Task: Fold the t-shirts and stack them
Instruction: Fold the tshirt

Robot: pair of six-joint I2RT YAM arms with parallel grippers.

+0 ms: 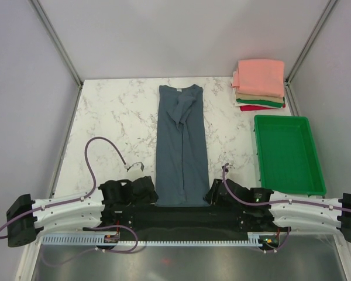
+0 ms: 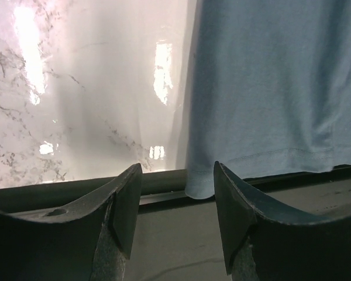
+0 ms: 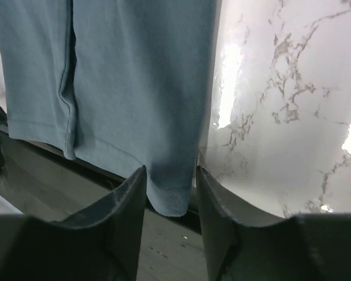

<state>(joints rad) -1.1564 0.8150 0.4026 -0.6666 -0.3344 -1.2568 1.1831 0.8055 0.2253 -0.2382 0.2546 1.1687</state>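
Top view: the slate blue-grey shirt (image 1: 181, 146) is lying in the middle of the table (image 1: 111, 129). It is folded lengthwise into a long narrow strip, collar pointing to the far edge and hem reaching the near edge. The cloth is looking matte and soft, with a sleeve lump bunching near the collar. The folded stack (image 1: 259, 85) is sitting in the far right corner with salmon-pink on top, then tan, green and red. The green tray (image 1: 288, 153), hard glossy plastic, is sitting along the right edge nearer the arms. The left gripper (image 1: 128, 192) and right gripper (image 1: 228, 192) are flanking the hem at the near edge, probably lining up to lift both hem corners for the next crosswise fold.

Left wrist view: the left gripper (image 2: 176, 175) is standing with its jaws apart, holding nothing. The shirt (image 2: 275, 88) is showing a stitched hem, its left corner drooping over the dark strip (image 2: 164, 187) at the near edge, just ahead of the gap. The marble top (image 2: 76, 105) is glaring and slick, so the cloth may slide.

Right wrist view: the right gripper (image 3: 171, 175) is also parted, with the right hem corner hanging between its jaws and not looking pinched. The shirt (image 3: 140, 76) is showing two overlapping layers, a fold edge running lengthwise. The table (image 3: 281, 105) is showing grey-veined white.
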